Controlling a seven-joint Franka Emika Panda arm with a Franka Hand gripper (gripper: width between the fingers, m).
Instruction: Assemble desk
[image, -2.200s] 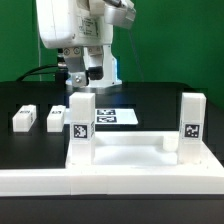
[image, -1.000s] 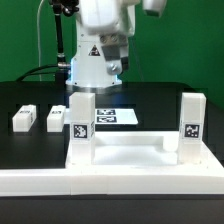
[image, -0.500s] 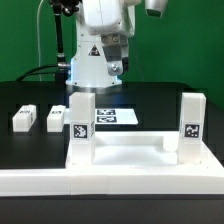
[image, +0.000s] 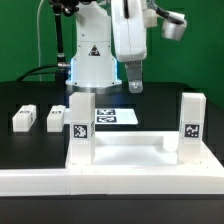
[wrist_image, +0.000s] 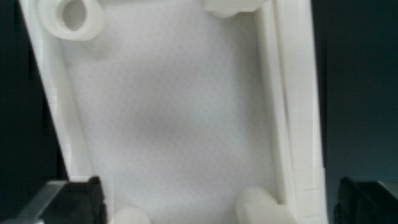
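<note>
Ok, you're hovering the gripper (image: 133, 86), jaws apart & holding nothing, over the desk top (image: 125, 155), which is sitting against the rail (image: 110, 182), prob for bracing. Two fitted legs (image: 80, 128) are standing at its corners; two spare legs (image: 24, 118) are waiting at exterior view's left.

Desk top (image: 128, 150) white; legs (image: 81, 108) white, black-white tags (image: 79, 129); table (image: 30, 150) black.

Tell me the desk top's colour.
The desk top is plain white, clearest in the wrist view.
</note>
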